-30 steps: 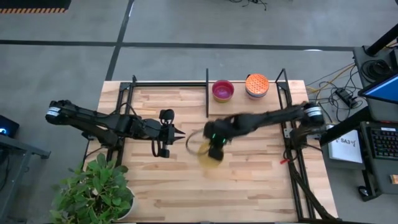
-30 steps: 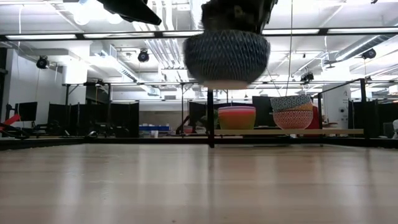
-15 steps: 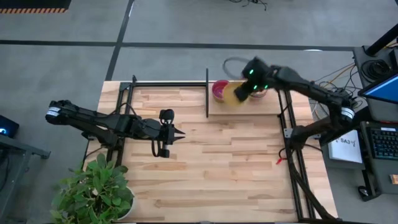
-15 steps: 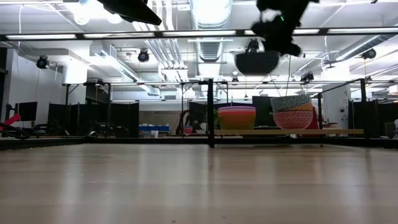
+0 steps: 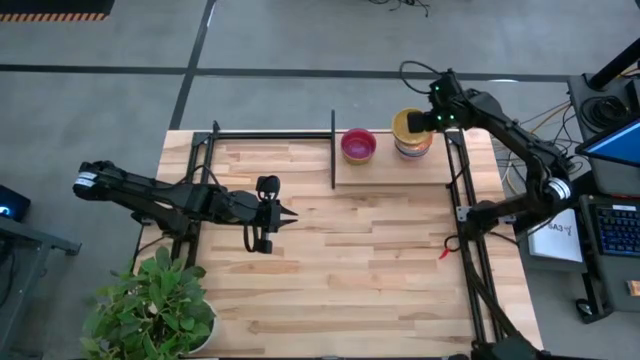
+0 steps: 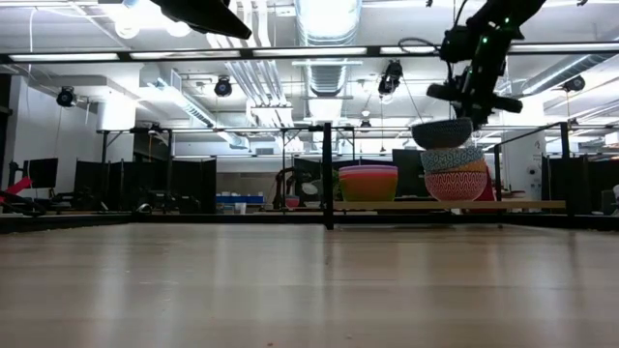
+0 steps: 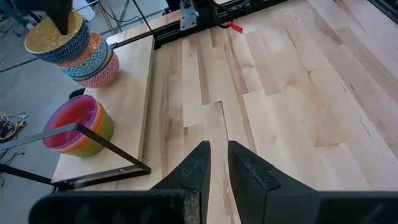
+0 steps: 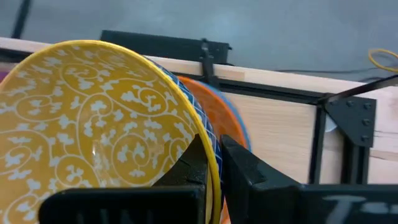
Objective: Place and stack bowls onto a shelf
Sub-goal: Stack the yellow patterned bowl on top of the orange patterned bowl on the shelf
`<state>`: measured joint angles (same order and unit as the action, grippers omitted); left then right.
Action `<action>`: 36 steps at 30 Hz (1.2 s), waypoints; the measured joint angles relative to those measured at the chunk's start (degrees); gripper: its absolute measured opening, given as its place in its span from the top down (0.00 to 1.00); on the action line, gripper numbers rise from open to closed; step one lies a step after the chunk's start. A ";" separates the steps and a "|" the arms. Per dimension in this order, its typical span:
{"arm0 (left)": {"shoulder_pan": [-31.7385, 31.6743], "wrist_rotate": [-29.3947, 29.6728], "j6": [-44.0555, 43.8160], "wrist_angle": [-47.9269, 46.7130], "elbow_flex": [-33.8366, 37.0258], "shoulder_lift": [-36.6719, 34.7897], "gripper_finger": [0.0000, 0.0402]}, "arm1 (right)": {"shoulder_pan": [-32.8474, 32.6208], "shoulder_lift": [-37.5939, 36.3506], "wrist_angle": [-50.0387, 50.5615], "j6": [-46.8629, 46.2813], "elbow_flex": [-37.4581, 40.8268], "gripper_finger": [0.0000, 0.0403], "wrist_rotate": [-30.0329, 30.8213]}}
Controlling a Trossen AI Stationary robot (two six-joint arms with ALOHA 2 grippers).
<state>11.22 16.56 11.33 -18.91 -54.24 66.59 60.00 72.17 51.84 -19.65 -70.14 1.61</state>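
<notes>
Looking straight down, the right gripper (image 5: 430, 121) pinches the rim of the gold patterned bowl (image 5: 408, 127) over the right-hand stack (image 5: 414, 146) on the shelf (image 5: 390, 170). The purple bowl (image 5: 358, 145) tops the left-hand stack just beside it. The left gripper (image 5: 285, 213) waits over the middle of the counter (image 5: 330, 280), its fingers pressed nearly together. A potted plant (image 5: 150, 310) stands at the counter's near left corner.

Low view: the gold patterned bowl (image 6: 442, 132) hangs tilted from the right gripper (image 6: 471, 97), touching or just above the patterned bowls (image 6: 453, 174) on the shelf (image 6: 450, 205). The other stack (image 6: 368, 182) stands to their left.

Left wrist view: the left fingers (image 7: 189, 168) show only a narrow gap. The gold patterned bowl (image 7: 57, 38) sits tilted on the right-hand stack (image 7: 90, 62); the purple-topped stack (image 7: 78, 124) is beside it.

Right wrist view: the right fingers (image 8: 239, 165) clamp the rim of the gold patterned bowl (image 8: 87, 130), with an orange bowl (image 8: 217, 115) just beneath.
</notes>
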 joint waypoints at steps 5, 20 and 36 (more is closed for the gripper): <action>0.00 0.01 0.14 0.01 0.00 0.00 0.90 | 0.01 2.23 -0.27 0.17 0.03 0.92 1.52; 0.00 0.01 0.14 0.01 0.04 0.00 0.90 | 0.02 3.93 -0.27 0.28 -0.65 0.63 4.53; -0.01 0.01 0.16 0.01 0.07 0.00 0.90 | -1.99 -0.14 -6.80 2.05 -2.17 0.68 4.16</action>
<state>11.22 16.58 11.49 -18.90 -54.17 66.59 58.01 72.03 45.04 -17.60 -72.31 5.77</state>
